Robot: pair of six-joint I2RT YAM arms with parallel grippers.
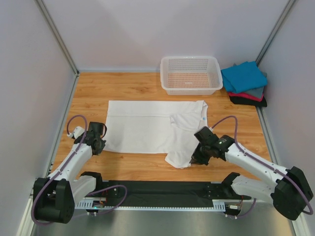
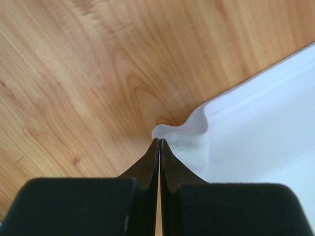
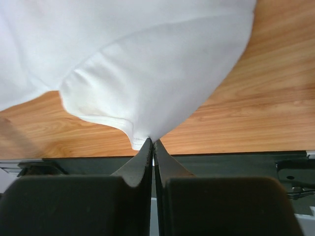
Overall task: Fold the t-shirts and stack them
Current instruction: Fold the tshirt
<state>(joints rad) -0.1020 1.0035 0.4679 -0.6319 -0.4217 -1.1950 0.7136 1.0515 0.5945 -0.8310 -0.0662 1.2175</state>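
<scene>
- Black fingers (image 2: pixel 142 167) of the left gripper (image 2: pixel 159 141) fill the bottom of the left wrist view. They are pressed together with only a hairline seam between them, and they pinch a rumpled corner of the white t-shirt (image 2: pixel 266 132) at their tips.
- Ahead and to the right of that gripper the cloth lies flat. To its left there is only bare wooden tabletop (image 2: pixel 74 73).
- The right wrist view shows the right gripper (image 3: pixel 151 141) closed just as tightly on a hemmed corner of the same shirt. From the tips the cloth fans upward and away in a loose fold, and the black base rail (image 3: pixel 236 164) runs just beneath the fingers.
- Only the top view shows the whole garment. It is spread across the tabletop between the two grippers, with one sleeve and the collar folded over on the right gripper's side.
- Both wrist views miss everything else, which lies well beyond the right gripper at the far end. A white mesh basket (image 1: pixel 191 91) stands there.
- Beside the basket is a stack of folded shirts: a teal-blue t-shirt (image 1: pixel 243 76) on top, then a grey t-shirt (image 1: pixel 259 91), a red t-shirt (image 1: pixel 244 95) and a black t-shirt (image 1: pixel 248 102) at the bottom.
- The top view is too coarse to show how either gripper's fingers stand. The wrist views settle that.
</scene>
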